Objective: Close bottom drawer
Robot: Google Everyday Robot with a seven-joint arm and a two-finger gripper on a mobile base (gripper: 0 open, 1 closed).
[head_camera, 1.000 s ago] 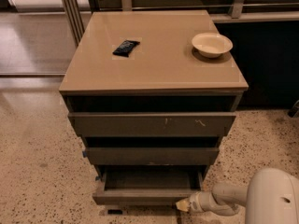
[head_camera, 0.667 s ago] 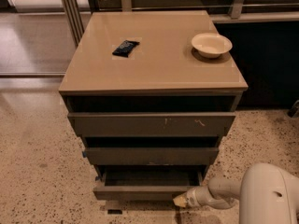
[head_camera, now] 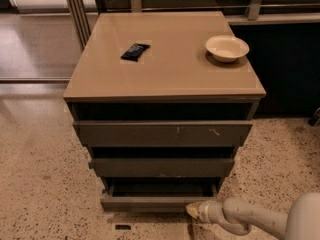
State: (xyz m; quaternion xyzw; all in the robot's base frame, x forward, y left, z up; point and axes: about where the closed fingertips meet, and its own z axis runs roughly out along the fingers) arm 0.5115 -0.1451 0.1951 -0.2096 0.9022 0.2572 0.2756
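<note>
The bottom drawer [head_camera: 150, 202] is the lowest of the cabinet's three, dark grey-brown with a plain flat front. It stands pulled out a little, with a dark gap showing behind its front. My gripper [head_camera: 194, 211] is at the end of the pale arm reaching in from the lower right. Its tip is at the right part of the drawer's front, touching or nearly touching it.
The middle drawer [head_camera: 162, 167] and the scratched top drawer [head_camera: 162, 133] sit above it. On the tan cabinet top [head_camera: 170, 79] lie a dark packet [head_camera: 135, 51] and a white bowl [head_camera: 227, 48]. Speckled floor surrounds the cabinet; a small dark object [head_camera: 122, 227] lies in front.
My gripper has moved forward with the drawer front. The bottom drawer sticks out less than it did a second ago.
</note>
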